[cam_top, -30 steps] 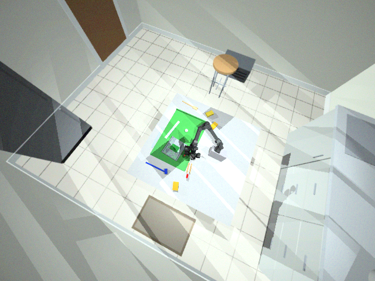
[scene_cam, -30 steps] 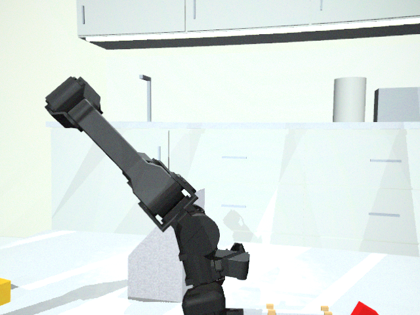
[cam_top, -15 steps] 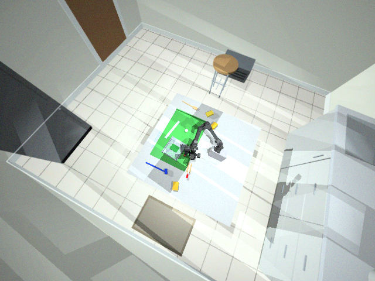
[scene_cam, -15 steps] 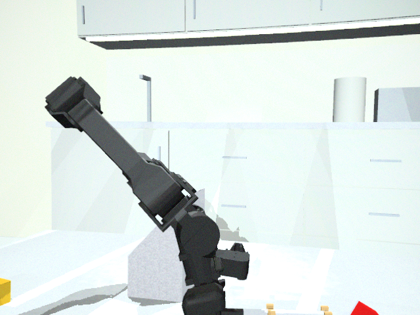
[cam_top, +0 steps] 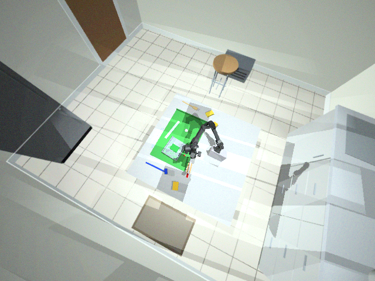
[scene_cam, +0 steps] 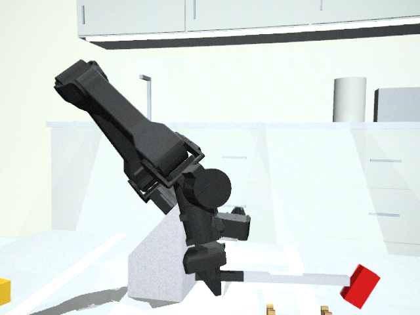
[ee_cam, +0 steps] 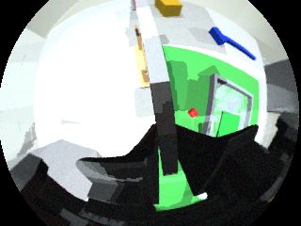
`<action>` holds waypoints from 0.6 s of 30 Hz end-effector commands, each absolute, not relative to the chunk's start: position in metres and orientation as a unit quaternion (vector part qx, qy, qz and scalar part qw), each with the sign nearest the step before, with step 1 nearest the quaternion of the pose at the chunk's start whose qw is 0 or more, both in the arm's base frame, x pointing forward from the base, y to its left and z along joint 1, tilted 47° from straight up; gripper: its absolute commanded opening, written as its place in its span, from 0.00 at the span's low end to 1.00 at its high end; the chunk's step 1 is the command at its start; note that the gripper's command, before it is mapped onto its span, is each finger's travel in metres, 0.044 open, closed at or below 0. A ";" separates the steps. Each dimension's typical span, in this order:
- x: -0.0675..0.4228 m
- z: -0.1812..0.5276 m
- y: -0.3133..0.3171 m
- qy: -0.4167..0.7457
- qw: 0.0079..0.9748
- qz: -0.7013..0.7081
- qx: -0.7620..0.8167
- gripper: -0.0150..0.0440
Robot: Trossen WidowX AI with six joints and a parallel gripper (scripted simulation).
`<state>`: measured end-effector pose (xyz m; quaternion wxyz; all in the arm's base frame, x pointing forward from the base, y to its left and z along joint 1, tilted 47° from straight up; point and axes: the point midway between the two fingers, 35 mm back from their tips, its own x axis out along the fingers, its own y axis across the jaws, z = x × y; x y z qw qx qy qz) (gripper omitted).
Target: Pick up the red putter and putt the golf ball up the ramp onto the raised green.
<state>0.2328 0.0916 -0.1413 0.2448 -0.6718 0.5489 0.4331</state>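
So the grab step looks done; the pincer (scene_cam: 212, 283) is clamping nearly shut on the dark grip end of the red putter (scene_cam: 294, 278), holding it level just above the worktop (scene_cam: 67, 257) near the near edge of the green mat (cam_top: 169, 127); next I'd guess swinging that blocky red head (matte, boxy) toward the ball; can't spot the ball, too tiny.
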 end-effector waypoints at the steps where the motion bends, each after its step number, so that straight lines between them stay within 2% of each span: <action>1: 0.229 -0.120 0.115 0.546 0.252 0.434 -0.671 0.25; 7: 0.231 -0.119 0.110 0.549 0.255 0.427 -0.672 0.25; 18: 0.264 -0.068 0.080 0.604 0.380 0.309 -0.628 0.25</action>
